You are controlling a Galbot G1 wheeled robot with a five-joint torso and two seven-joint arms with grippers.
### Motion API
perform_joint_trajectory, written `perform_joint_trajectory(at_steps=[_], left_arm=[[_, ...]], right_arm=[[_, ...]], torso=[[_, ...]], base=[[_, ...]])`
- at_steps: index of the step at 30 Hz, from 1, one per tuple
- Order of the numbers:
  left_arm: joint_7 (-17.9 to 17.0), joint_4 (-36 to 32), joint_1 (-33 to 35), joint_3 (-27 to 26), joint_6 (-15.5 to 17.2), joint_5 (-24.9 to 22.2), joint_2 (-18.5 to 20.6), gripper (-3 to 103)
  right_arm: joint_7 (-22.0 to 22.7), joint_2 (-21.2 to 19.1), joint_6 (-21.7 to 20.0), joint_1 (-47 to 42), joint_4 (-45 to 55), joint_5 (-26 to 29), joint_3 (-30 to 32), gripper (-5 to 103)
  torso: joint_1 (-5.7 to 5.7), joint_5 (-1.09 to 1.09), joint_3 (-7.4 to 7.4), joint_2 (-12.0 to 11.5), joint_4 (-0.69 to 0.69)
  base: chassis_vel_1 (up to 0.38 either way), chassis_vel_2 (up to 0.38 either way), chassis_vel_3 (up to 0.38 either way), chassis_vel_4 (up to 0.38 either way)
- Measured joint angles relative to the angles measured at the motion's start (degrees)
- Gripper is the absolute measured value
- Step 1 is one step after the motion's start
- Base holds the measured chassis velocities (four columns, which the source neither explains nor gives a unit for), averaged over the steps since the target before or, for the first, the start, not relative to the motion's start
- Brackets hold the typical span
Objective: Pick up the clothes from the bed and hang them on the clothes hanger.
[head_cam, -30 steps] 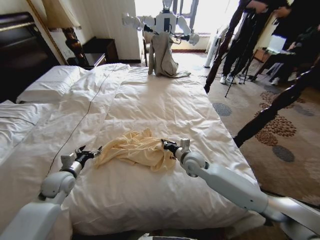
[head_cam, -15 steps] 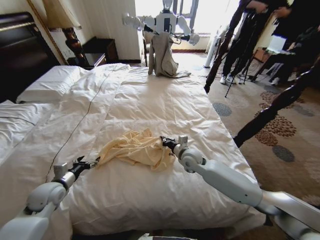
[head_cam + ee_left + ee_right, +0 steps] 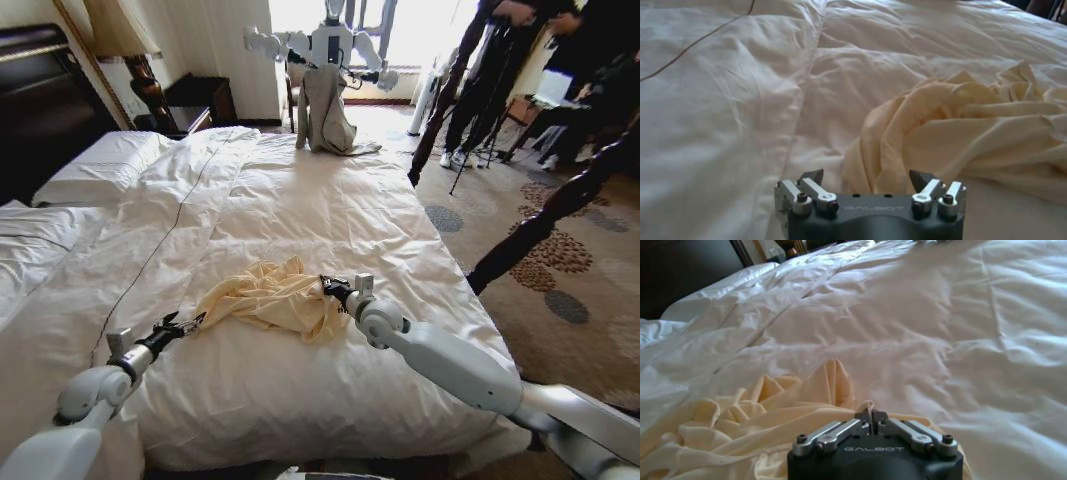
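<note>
Left gripper (image 3: 190, 322) sits low on the near left part of the bed (image 3: 330, 210), metal fingers spread apart, tips just at the left edge of the clothes (image 3: 270, 297). In the left wrist view the left gripper (image 3: 867, 176) shows two short dark fingertips with a wide gap, a crumpled fold of the clothes (image 3: 960, 135) right in front of them, nothing between the jaws. Grey wrist block, silver linkage bars with screws.

Right gripper (image 3: 328, 288) is at the right edge of the clothes, fingers pressed together on a pinch of the fabric. In the right wrist view the right gripper (image 3: 871, 416) has its dark tips closed on a small raised tuft of the clothes (image 3: 773, 410), with a pointed fold standing up just beyond. Right arm is smooth pale grey, reaching in from the near right.

Clothes: pale butter-yellow, thin, soft, heavily wrinkled, bunched in an irregular heap on the near middle of the bed, between the two grippers.

Bed cover is white, puffy, quilted, with many creases; a thin dark cord (image 3: 165, 240) runs along the left half. White pillow (image 3: 100, 165) at far left against a dark wooden headboard (image 3: 40, 100).

Beyond the far end of the bed, another white robot (image 3: 325, 45) holds a grey-beige garment (image 3: 325, 115), draped limp. Patterned carpet (image 3: 540, 260) at right.
</note>
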Motion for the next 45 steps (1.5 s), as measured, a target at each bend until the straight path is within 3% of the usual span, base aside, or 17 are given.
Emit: perform_joint_trajectory(at_steps=[6, 11, 13, 15, 19, 22, 23, 25, 28, 29, 31, 33, 36, 39, 45], left_arm=[[2.0, 0.18, 1.99, -0.2, -0.68, 1.0, -0.43, 89], [2.18, 2.13, 1.01, 0.73, -2.57, 2.58, -0.66, 96], [1.72, 3.59, -0.29, 1.48, -4.28, 3.56, -0.66, 89], [1.62, 4.19, -0.93, 1.79, -4.77, 4.02, -0.65, 89], [1.65, 5.25, -2.0, 2.29, -5.21, 4.71, -0.48, 67], [1.83, 5.52, -2.0, 2.36, -5.41, 5.0, -0.48, 62], [2.07, 5.75, -1.99, 2.37, -5.7, 5.21, -0.47, 51], [2.14, 5.91, -1.99, 2.38, -5.88, 5.3, -0.43, 51], [2.2, 6.23, -2.21, 2.34, -6.74, 5.41, -0.27, 34], [2.2, 6.23, -2.21, 2.34, -6.74, 5.41, -0.27, 34], [1.93, 6.27, -2.81, 2.19, -7.44, 5.39, -0.16, 24], [1.8, 6.26, -3.17, 2.14, -7.65, 5.32, -0.09, 24], [0.75, 5.41, -4.43, 2.0, -7.87, 4.78, 0.17, 8], [-0.54, 3.48, -5.21, 1.48, -7.9, 3.43, 0.4, 1], [-3.39, -2.17, -6.96, -0.41, -7.22, -0.51, 1.85, 0]], right_arm=[[0.07, -0.16, -0.03, 0.62, -0.15, 0.32, -0.25, 0], [0.4, 0.03, -0.04, 1.03, -0.31, 0.43, -0.74, 0], [0.48, 0.02, -0.04, 1.18, -0.25, 0.5, -0.96, 0], [0.53, 0.01, -0.04, 1.26, -0.2, 0.56, -1.04, 0], [0.81, -0.02, -0.04, 2.01, -0.14, 1.08, -1.19, 0], [0.92, 0.0, -0.04, 2.4, -0.24, 1.21, -1.27, 0], [1.02, 0.05, -0.04, 2.63, -0.28, 1.35, -1.33, 0], [1.11, 0.11, -0.04, 2.76, -0.29, 1.42, -1.39, 0], [1.39, 0.19, -0.05, 3.11, -0.33, 1.48, -1.56, 0], [1.39, 0.19, -0.05, 3.11, -0.33, 1.48, -1.56, 0], [1.69, 0.19, -0.02, 3.31, -0.11, 1.5, -1.56, 0], [1.84, 0.15, -0.02, 3.44, 0.1, 1.57, -1.56, 0], [2.16, -0.12, 0.19, 3.87, 0.72, 1.23, -1.42, 0], [2.41, -0.44, 0.63, 4.46, 1.52, 0.47, -0.94, 0], [2.7, -0.78, 1.78, 7.28, 3.0, -2.05, 0.25, 0]], torso=[[0.0, 0.0, 0.0, 0.0, 0.0], [0.0, -0.01, 0.0, 0.0, 0.01], [0.0, 0.0, 0.0, 0.0, -0.01], [0.0, -0.01, 0.0, 0.0, -0.01], [0.0, 0.0, 0.0, 0.0, -0.01], [0.0, 0.0, 0.0, 0.0, 0.0], [0.0, 0.0, 0.0, 0.0, 0.0], [0.0, 0.0, 0.0, 0.0, 0.0], [0.0, -0.01, 0.0, 0.0, 0.0], [0.0, -0.01, 0.0, 0.0, 0.0], [0.0, 0.0, 0.0, 0.0, 0.0], [0.0, 0.0, 0.0, 0.0, 0.0], [0.0, 0.0, 0.0, 0.0, 0.0], [0.0, 0.0, 0.0, 0.0, -0.01], [0.0, 0.0, 0.0, 0.0, 0.0]], base=[[0.0, 0.0, 0.0, 0.0], [0.0, 0.0, 0.0, 0.0], [0.0, 0.0, 0.0, 0.0], [0.0, 0.0, 0.0, 0.0], [0.0, 0.0, 0.0, 0.0], [0.0, 0.0, 0.0, 0.0], [0.0, 0.0, 0.0, 0.0], [0.0, 0.0, 0.0, 0.0], [0.0, 0.0, 0.0, 0.0], [0.0, 0.0, 0.0, 0.0], [0.0, 0.0, 0.0, 0.0], [0.0, 0.0, 0.0, 0.0], [0.0, 0.0, 0.0, 0.0], [0.0, 0.0, 0.0, 0.0], [0.0, 0.0, 0.0, 0.0]])
